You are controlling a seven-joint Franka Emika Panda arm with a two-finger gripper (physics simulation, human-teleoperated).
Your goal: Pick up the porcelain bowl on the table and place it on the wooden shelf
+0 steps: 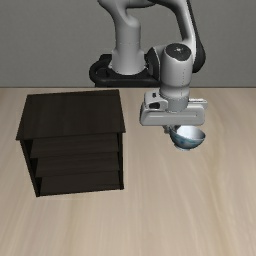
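Porcelain bowl (188, 140) under pincer (184, 129), nr wooden shelf (72, 113)

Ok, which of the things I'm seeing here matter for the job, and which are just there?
For the job:
bowl, directly under the gripper
shelf, at the exterior view's left

Just there:
table, the surface underneath
black base plate at the foot of the arm
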